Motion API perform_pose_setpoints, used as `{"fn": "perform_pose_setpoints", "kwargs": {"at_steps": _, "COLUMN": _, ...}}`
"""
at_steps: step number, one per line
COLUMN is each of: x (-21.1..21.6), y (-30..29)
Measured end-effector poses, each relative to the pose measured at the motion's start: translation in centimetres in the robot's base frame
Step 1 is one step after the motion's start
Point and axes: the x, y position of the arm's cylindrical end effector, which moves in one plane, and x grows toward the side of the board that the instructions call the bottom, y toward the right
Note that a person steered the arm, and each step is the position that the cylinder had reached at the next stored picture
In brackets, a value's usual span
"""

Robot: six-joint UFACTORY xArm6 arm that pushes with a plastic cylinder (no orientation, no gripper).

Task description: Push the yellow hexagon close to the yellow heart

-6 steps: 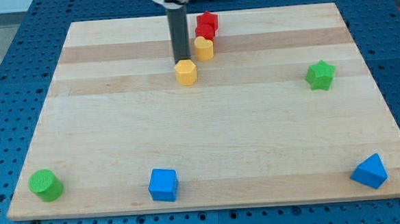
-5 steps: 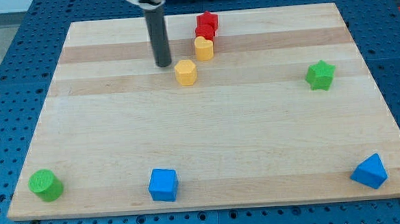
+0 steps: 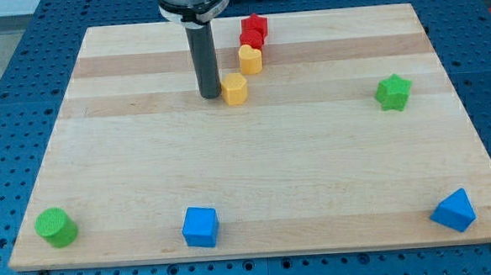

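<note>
Right now you see my tip point(image 3: 210, 95) against the yellow hexagon point(image 3: 235, 89) on its view-left side. No claw is in view, only the rod. Just above, toward the view's top, sits the yellow heart point(image 3: 251, 59), near but apart, touching the red block point(image 3: 253, 30) behind it. Elsewhere on the desk point(image 3: 256, 171): a green star point(image 3: 393, 92), green cylinder point(image 3: 55, 227), blue cube point(image 3: 200, 226), and another blue block point(image 3: 454, 210).

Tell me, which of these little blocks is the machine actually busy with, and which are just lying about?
In the job:
- yellow hexagon, with my tip at its left side
- yellow heart

Lying about:
- red blocks behind the heart
- green star
- green cylinder
- blue cube
- blue block, bottom right
</note>
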Motion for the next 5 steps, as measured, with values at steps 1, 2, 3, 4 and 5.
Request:
{"fn": "perform_pose_setpoints", "kwargs": {"at_steps": 1, "x": 0.0, "y": 0.2}}
{"fn": "perform_pose_setpoints", "kwargs": {"at_steps": 2, "x": 0.6, "y": -2.1}}
{"fn": "perform_pose_setpoints", "kwargs": {"at_steps": 3, "x": 3.2, "y": -1.2}}
{"fn": "perform_pose_setpoints", "kwargs": {"at_steps": 4, "x": 3.3, "y": -0.5}}
{"fn": "perform_pose_setpoints", "kwargs": {"at_steps": 5, "x": 3.3, "y": 1.7}}
